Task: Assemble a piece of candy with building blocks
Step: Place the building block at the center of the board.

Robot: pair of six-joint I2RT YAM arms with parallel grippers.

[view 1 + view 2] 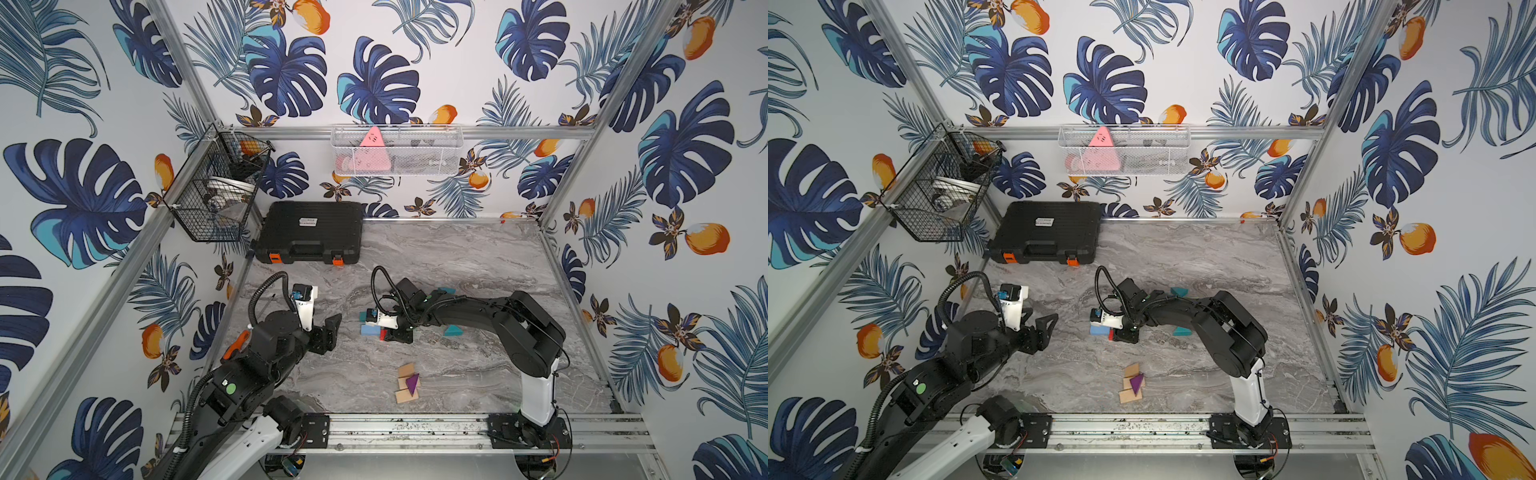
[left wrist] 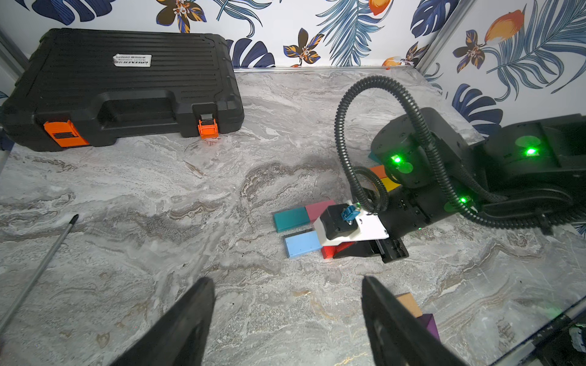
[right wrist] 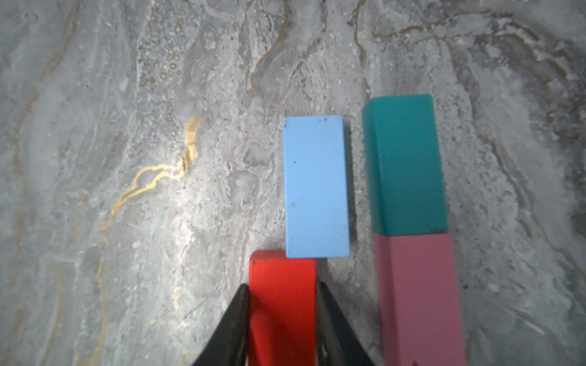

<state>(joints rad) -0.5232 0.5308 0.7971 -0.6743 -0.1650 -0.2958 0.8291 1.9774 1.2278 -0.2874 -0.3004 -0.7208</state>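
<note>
My right gripper (image 3: pixel 283 286) is shut on a red block (image 3: pixel 282 304) low over the marble table. Its end touches a light blue block (image 3: pixel 315 187) lying flat. Beside them a teal block (image 3: pixel 406 164) and a pink block (image 3: pixel 418 298) lie end to end. Orange (image 2: pixel 379 172) and yellow (image 2: pixel 389 183) blocks show partly under the right arm. Two teal triangles (image 1: pixel 452 331) (image 1: pixel 446 290) lie by that arm. Plain wood blocks (image 1: pixel 406 369) and a purple triangle (image 1: pixel 412 383) sit near the front. My left gripper (image 2: pixel 287 282) is open and empty, left of the blocks.
A black tool case (image 1: pixel 309 232) with orange latches stands at the back left. An orange-handled screwdriver (image 1: pixel 237 345) lies under my left arm, its shaft (image 2: pixel 41 266) on the table. A black wire basket (image 1: pixel 216 187) and a white mesh basket (image 1: pixel 397 151) hang on the walls.
</note>
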